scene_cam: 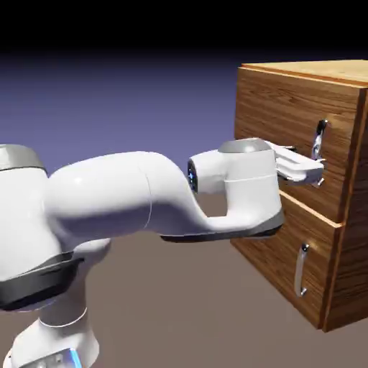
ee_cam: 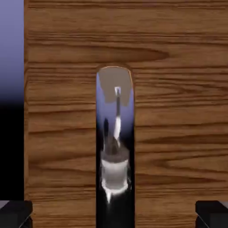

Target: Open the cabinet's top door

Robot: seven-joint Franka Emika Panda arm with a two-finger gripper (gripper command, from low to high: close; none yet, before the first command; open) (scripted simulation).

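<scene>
At the upper part of the cabinet (scene_cam: 346,194), on its front, the top door (scene_cam: 284,118) faces me and sits shut against the body. Its curved silver handle (scene_cam: 317,149) stands upright, nearer the door's right edge than its left edge as the exterior view shows them. My gripper (scene_cam: 305,172) is at the lower part of that handle, well above the door's bottom right corner in that view. My arm (scene_cam: 136,190) reaches across from the exterior view's left, bent down and up again just before the hand.

From my hand view, the handle runs straight up the middle and leaves at the bottom edge, its rounded end showing above. It mirrors blue-violet, dark and pale patches. My two fingers are spread wide, one on each side of it, with wood grain showing between the handle and each fingertip (ee_cam: 16,214). I am clamped on nothing. A strip of backdrop (ee_cam: 11,58) shows past the door's edge on the hand view's left.

Below the top door, the lower panel (scene_cam: 287,237) is also shut, with its own shorter handle (scene_cam: 301,271) upright near that panel's right edge in the exterior view.
</scene>
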